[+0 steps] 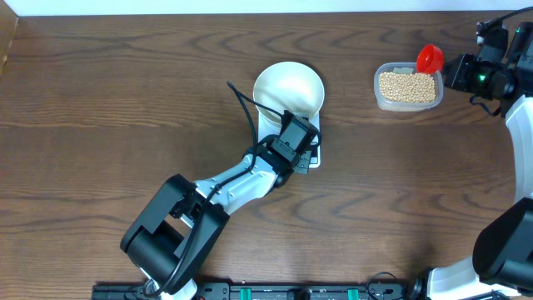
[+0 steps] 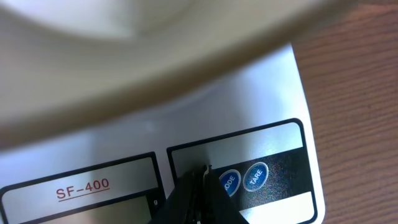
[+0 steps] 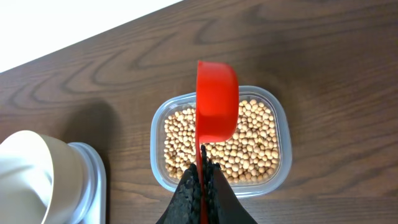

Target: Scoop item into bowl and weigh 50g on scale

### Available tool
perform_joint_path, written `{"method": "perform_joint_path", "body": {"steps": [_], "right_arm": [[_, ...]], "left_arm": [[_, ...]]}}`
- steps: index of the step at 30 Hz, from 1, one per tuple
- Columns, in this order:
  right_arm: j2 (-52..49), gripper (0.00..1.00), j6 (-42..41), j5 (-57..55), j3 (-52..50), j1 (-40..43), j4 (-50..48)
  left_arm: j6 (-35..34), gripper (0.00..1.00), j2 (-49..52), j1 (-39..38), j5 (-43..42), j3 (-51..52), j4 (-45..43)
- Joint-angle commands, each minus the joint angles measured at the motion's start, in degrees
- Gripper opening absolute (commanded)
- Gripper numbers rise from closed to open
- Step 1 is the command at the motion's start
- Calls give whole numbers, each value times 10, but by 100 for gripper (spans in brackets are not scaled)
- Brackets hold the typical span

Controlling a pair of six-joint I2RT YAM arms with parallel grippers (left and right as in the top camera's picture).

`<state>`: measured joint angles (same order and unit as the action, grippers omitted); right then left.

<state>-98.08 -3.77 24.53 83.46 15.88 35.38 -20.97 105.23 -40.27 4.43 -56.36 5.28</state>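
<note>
The white bowl [image 1: 288, 90] sits on the white scale [image 1: 314, 143]. My left gripper [image 1: 301, 157] is shut and empty. Its tips [image 2: 205, 171] are down on the scale's [image 2: 261, 106] front panel, just left of the blue MODE button [image 2: 229, 182] and the TARE button [image 2: 255, 176]. The bowl fills the top of the left wrist view. The tan beans [image 3: 255, 143] lie in a clear tub [image 3: 283, 118] at the right. My right gripper [image 3: 203, 152] is shut on the handle of a red scoop [image 3: 217, 93], which is held over the beans.
The tub [image 1: 407, 87] stands on the wooden table right of the bowl, with the red scoop [image 1: 430, 58] and my right gripper [image 1: 451, 72] at its far right corner. From the right wrist, bowl [image 3: 25, 174] and scale [image 3: 93, 180] appear at lower left.
</note>
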Motion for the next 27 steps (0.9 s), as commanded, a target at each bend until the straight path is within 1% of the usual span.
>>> {"method": "perform_joint_path", "body": {"steps": [1,10,18,27], "right_arm": [[2,1,10,7,4,-2,2],[2,1,11,7,4,-2,2],[2,1,11,7,4,-2,2],[2,1,11,11,4,-2,3]], "left_arm": [[-6,7,46,-6,34,28,40],[-8,7,48,-6,43,28,50],[-7,7,50,-6,83,28,45],[-7,7,50,-6,83,28,31]]}}
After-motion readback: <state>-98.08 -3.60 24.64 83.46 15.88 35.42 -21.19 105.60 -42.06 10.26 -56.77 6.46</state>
